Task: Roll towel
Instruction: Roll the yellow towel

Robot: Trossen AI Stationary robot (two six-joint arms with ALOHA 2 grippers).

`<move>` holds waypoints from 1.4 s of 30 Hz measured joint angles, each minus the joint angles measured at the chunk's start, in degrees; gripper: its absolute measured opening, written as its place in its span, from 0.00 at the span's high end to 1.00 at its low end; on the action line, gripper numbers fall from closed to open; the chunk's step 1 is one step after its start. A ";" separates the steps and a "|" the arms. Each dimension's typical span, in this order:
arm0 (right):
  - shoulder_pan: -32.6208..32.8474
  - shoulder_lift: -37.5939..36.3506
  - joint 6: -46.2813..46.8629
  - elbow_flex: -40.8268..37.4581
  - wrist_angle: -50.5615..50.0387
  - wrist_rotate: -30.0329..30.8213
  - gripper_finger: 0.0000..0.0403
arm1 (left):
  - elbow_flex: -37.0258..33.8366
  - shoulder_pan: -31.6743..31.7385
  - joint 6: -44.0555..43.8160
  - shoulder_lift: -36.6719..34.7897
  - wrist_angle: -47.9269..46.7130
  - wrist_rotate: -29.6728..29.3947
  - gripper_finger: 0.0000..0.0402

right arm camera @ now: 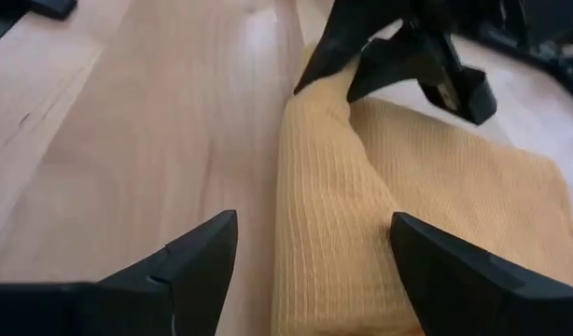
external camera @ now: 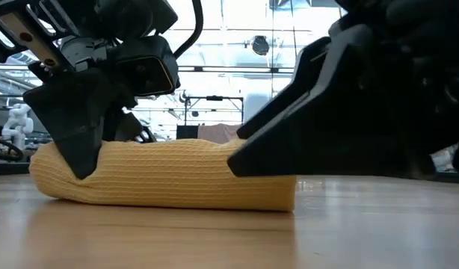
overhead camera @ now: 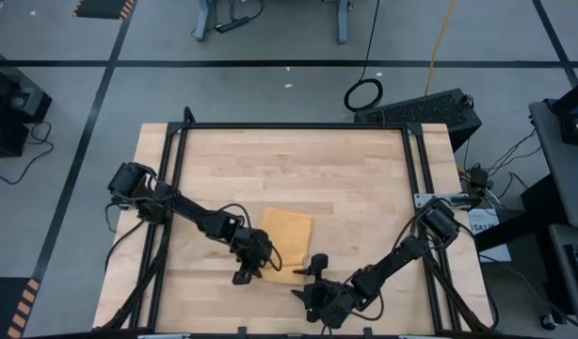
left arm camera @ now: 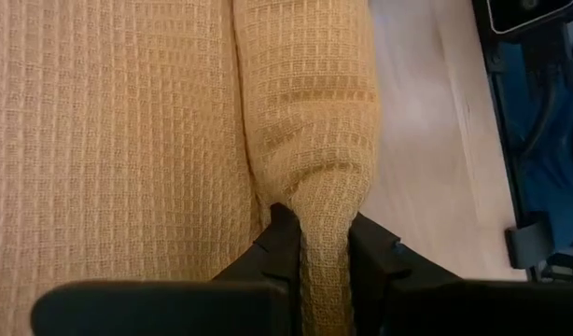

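Note:
The mustard-yellow towel (overhead camera: pixel 287 235) lies on the wooden table (overhead camera: pixel 364 188), its near part rolled into a thick roll (external camera: pixel 162 175) that rests on the tabletop; the far part (left arm camera: pixel 109 140) lies flat. My left gripper (overhead camera: pixel 249 271) is shut on the roll's left end. My right gripper (right arm camera: pixel 310 252) is open at the roll's right end (right arm camera: pixel 324 233), one finger on each side, apart from the cloth as far as I can see. My left gripper pinches the left end of the roll (left arm camera: pixel 322 201) between its two fingers, where the cloth is squeezed into a narrow bunch of several layers. The fingers come slanting down from the table's left, along the roll. The roll rests on the table.
Black frame rails (overhead camera: pixel 176 169) run along the table's left, far and right sides. Bare wood lies far of the towel and to both sides. A black case (overhead camera: pixel 421 108) sits beyond the far right corner.

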 joint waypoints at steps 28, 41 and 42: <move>-3.34 -0.38 22.02 0.24 -10.42 -11.03 0.71 | -0.74 -0.11 -2.97 -1.79 1.36 -6.31 0.64; -3.57 -0.17 26.71 0.12 -10.59 -10.21 0.79 | -1.39 -7.74 8.41 -16.41 -7.90 -22.25 0.48; -3.60 -0.17 27.33 0.11 -10.58 -10.20 0.79 | -1.85 -9.41 9.20 -16.36 -8.02 -24.43 0.48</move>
